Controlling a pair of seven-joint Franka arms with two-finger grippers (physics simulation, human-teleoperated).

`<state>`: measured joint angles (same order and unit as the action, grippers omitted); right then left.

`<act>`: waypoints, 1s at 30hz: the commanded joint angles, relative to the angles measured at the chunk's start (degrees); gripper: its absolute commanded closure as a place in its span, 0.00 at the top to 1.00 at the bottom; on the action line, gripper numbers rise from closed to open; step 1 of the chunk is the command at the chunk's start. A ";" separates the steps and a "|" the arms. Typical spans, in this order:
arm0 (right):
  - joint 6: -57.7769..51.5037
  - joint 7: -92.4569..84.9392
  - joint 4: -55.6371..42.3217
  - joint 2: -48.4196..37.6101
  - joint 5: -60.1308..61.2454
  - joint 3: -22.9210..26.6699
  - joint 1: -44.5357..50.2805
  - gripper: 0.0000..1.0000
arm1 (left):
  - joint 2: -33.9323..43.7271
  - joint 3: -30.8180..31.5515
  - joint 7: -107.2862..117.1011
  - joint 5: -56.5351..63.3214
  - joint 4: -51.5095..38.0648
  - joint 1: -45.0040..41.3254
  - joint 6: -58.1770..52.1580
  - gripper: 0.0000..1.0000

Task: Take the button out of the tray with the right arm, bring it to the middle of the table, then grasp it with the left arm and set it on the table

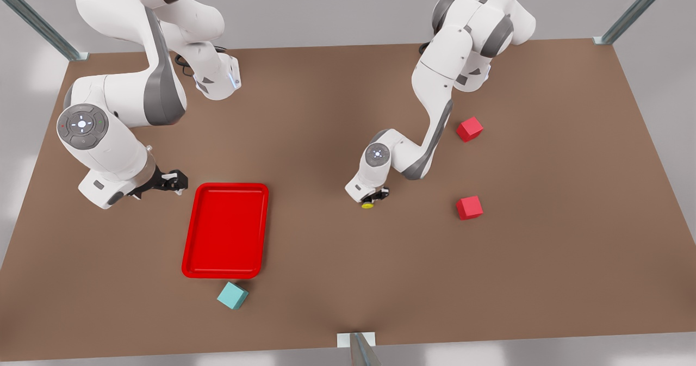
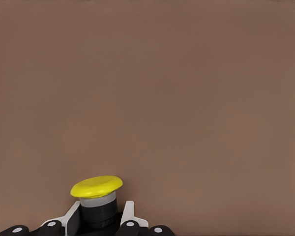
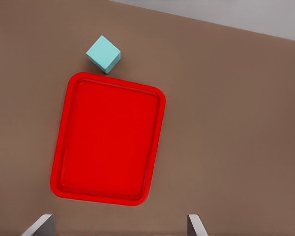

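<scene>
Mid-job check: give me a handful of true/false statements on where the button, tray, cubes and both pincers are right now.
1. The left pincer is shut on the button. True.
2. The button lies in the tray. False: it is at the left pincer over mid-table, well off the tray toward the front view's right.
3. The right pincer is open, beside the tray's far corner at the front view's left. True; its spread fingers show in its wrist view.
4. The teal cube sits in the tray. False: it is on the table just outside the tray's near edge.
5. Three red cubes lie on the table. False: two, and.
</scene>
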<state>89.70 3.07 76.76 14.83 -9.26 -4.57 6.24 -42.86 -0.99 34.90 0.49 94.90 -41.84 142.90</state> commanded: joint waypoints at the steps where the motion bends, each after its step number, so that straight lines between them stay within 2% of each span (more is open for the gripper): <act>1: -0.05 -3.16 -0.03 -0.07 0.03 0.00 0.00 1.00 | 0.05 -0.06 -3.09 -0.84 -1.04 0.01 -3.06 0.35; 4: -0.05 -3.16 -0.03 -0.07 0.03 0.00 0.00 1.00 | 0.05 -0.06 -2.82 -1.01 -1.48 -0.17 -4.03 0.35; 6: -0.05 -3.16 -0.03 -0.07 0.03 0.00 0.00 1.00 | 0.14 -0.85 3.94 -0.84 -4.37 -0.17 -9.74 0.36; 9: -0.05 -3.16 -0.03 -0.07 0.03 0.00 0.00 1.00 | 0.05 -5.86 42.58 2.32 -10.09 -3.25 -11.41 0.36; 13: -0.05 -3.16 -0.03 -0.07 0.03 0.00 0.00 1.00 | -0.38 -7.80 106.14 32.46 -14.13 -3.42 -11.68 0.36; 16: -0.05 -3.16 -0.03 -0.07 -0.06 0.00 0.18 1.00 | -0.73 -8.06 128.98 50.72 -15.01 -4.74 -18.26 0.36; 19: -0.05 -3.16 -0.03 -0.07 -0.06 0.00 0.18 1.00 | -5.31 -8.06 140.35 66.31 -15.01 -4.83 -28.46 0.36; 22: -0.05 -3.16 -0.03 -0.07 -0.06 0.00 0.18 1.00 | -7.94 -8.06 142.11 70.79 -14.92 -4.83 -37.43 0.36; 30: -0.05 -3.16 -0.03 -0.07 -0.06 0.00 0.18 1.00 | -15.41 -8.06 146.24 81.43 -14.57 -4.74 -41.30 0.36</act>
<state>89.67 0.52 76.76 14.82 -9.35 -4.57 6.41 -57.90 -9.02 130.61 77.45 80.33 -46.56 106.51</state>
